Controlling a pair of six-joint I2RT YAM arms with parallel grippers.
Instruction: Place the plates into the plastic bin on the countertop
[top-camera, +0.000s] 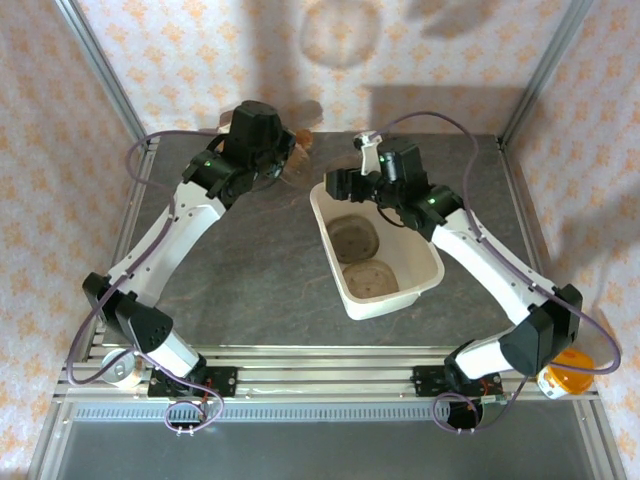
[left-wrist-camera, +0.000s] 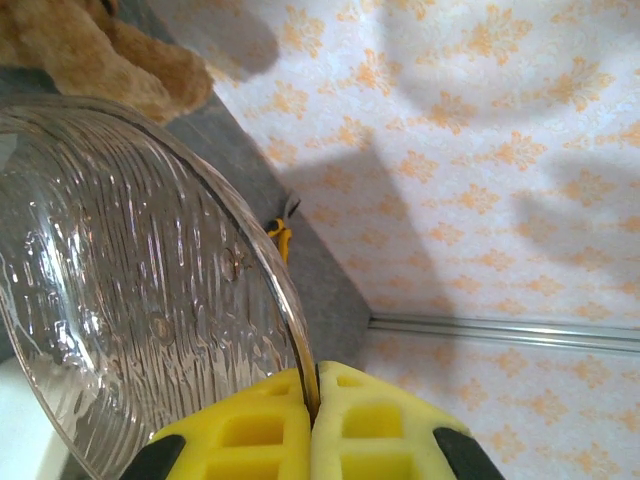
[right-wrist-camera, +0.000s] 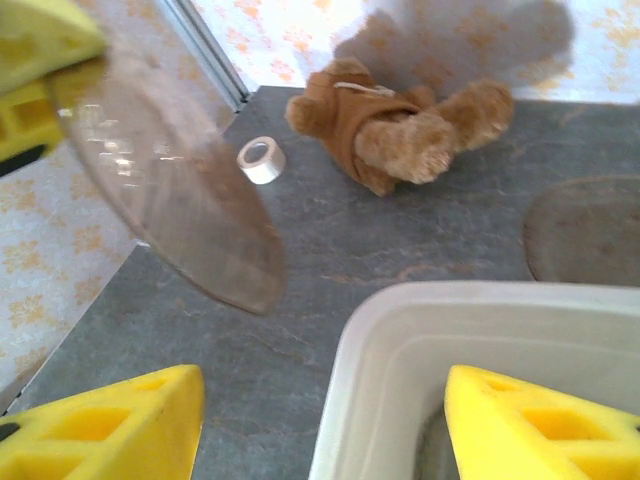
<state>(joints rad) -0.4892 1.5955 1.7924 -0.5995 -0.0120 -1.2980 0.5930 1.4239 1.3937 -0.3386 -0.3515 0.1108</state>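
Plate (left-wrist-camera: 130, 280) first: my left gripper (left-wrist-camera: 310, 398) is clamped on its thin rim. The yellow fingers (left-wrist-camera: 240, 430) pinch only the edge, and the clear dish hangs off them steeply tilted. It is in the air above the counter (top-camera: 250, 260), near the far left corner of the bin (top-camera: 330, 250) and not yet over it. My right gripper (right-wrist-camera: 320, 400) hovers at that same corner with its jaws standing wide and nothing between them. Two plates (top-camera: 352, 238) already lie flat on the bin floor, one beside the other. One more plate (right-wrist-camera: 585, 230) rests on the counter beyond the bin, near the teddy bear (right-wrist-camera: 400, 125).

The job now, as I judge it, is to carry the held plate over the white rim and set it down inside. My grip is a small bite on a smooth, hard edge. So I would move slowly and avoid any quick wrist turn that could lever the dish out of the fingers. I would lift enough that the low edge of the plate clears the rim. I would also want my right gripper brought to the plate to take it over, since that gripper sits over the corner I must cross. Once inside, I would level the plate, lower it until it nearly touches a plate below, and only then open. Dropping it from height risks a chip or a bounce out.
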